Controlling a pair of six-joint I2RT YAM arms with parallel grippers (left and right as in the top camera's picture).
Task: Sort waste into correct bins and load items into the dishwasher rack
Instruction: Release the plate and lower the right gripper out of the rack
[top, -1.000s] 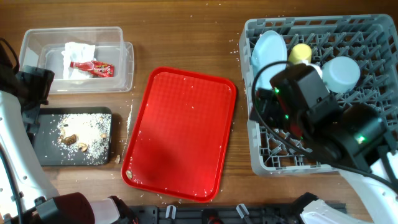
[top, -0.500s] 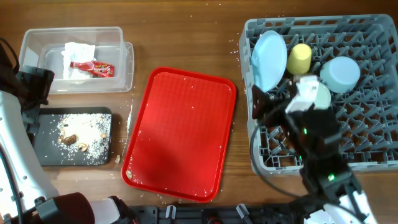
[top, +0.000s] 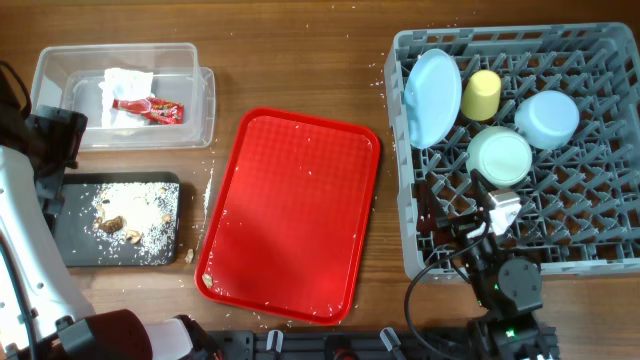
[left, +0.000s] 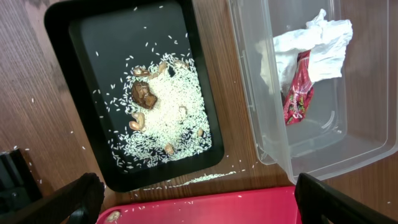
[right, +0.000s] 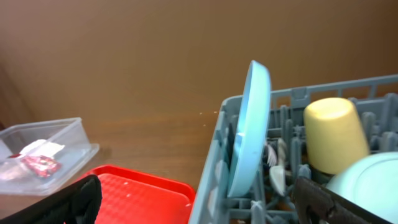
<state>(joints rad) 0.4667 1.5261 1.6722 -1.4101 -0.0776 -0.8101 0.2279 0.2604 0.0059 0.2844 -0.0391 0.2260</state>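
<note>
Right jaws spread, empty, at dishwasher rack (top: 600, 250) front edge | plate (top: 432, 85) on edge, yellow cup (top: 482, 95), pale green bowl (top: 500, 155) in rack, beyond jaws | left jaws spread, empty, well left of rack, above food scraps (left: 158, 115) in black tray (left: 74, 37).

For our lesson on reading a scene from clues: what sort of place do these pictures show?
Likely a mock cafeteria dish-return station on a wooden table: a loaded grey dishwasher rack, a red serving tray, and a clear tub and black tray used as waste bins.
</note>
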